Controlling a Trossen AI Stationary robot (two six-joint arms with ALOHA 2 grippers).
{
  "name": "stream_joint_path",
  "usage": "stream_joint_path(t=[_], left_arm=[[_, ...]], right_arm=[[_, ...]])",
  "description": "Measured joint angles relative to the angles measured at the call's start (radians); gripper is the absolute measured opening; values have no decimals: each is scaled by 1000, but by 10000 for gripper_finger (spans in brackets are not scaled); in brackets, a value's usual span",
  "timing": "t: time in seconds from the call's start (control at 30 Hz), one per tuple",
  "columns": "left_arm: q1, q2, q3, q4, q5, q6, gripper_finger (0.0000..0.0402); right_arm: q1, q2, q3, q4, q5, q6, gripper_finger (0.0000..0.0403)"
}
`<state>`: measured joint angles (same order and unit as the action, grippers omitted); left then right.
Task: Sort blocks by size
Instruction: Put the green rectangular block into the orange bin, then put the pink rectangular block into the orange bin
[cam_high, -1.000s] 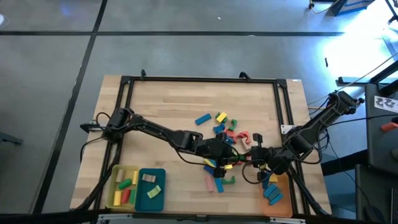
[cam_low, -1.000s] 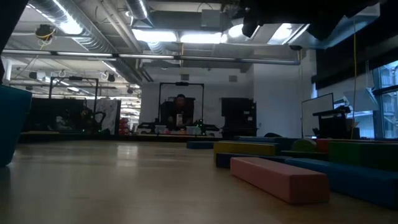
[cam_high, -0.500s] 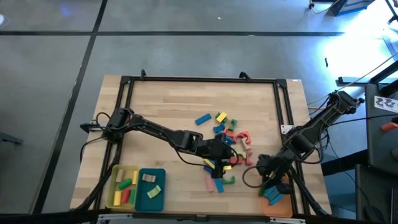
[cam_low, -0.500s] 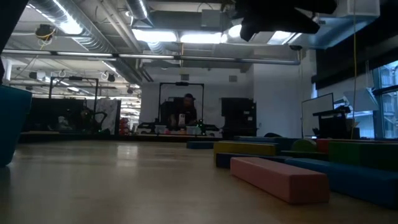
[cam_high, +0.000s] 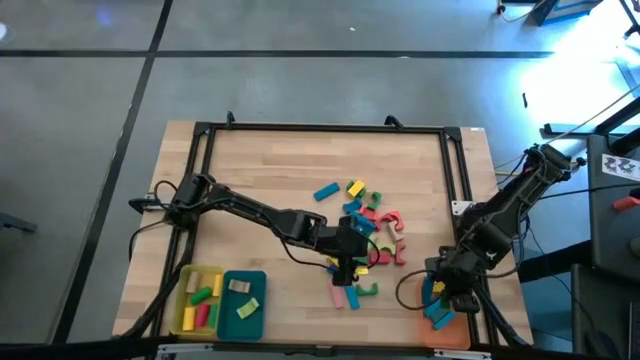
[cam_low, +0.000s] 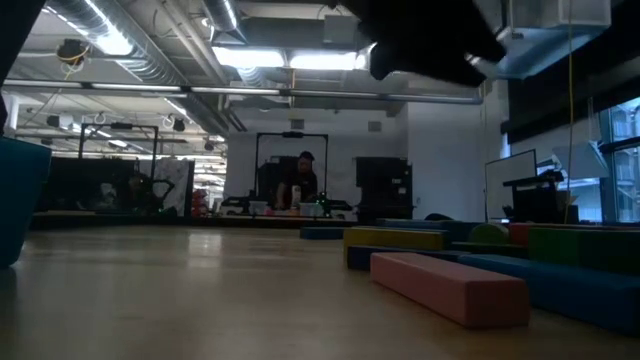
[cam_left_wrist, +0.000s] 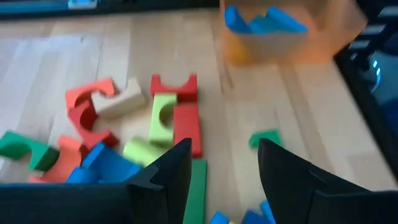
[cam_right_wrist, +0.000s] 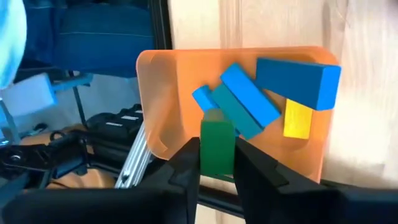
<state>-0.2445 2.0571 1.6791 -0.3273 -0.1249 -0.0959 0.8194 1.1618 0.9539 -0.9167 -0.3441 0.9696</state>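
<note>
Two arms at work over the wooden desk (cam_high: 260, 160). Left gripper (cam_high: 350, 262) reached into the loose pile of blocks (cam_high: 368, 222) right of the desk's centre; jaws apart, nothing between them, dark fingers (cam_left_wrist: 168, 177) hovering over a green bar (cam_left_wrist: 198, 190) with a red bar (cam_left_wrist: 186, 127) and a lime arch (cam_left_wrist: 163, 115) just beyond. Right gripper (cam_high: 450, 292) poised over the orange tray (cam_high: 425, 330) at the near right corner; jaws clamped on a green block (cam_right_wrist: 217, 148), held upright above the tray. Inside that tray: several blue blocks (cam_right_wrist: 297, 81) and one small yellow block (cam_right_wrist: 298, 118), lying close together. More strays near the pile: a pink bar (cam_high: 340, 297) and a blue bar (cam_high: 326, 190) on bare wood. At the near left corner, a yellow tray (cam_high: 185, 315) and a teal tray (cam_high: 240, 325) side by side, each holding a few small pieces. From desk level, a pink bar and darker blocks on the right, and a person (cam_low: 300, 180) far off in the room behind.
</note>
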Motion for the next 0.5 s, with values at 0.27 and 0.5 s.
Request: stream_joint_path(t=[0.27,0.5], left_arm=[[2,0,0,-174,0,70,162],[-2,0,-44,-207,14,104,162]], right_arm=[[-1,0,0,1,16,29,116],[-2,0,0,1,87,29,129]])
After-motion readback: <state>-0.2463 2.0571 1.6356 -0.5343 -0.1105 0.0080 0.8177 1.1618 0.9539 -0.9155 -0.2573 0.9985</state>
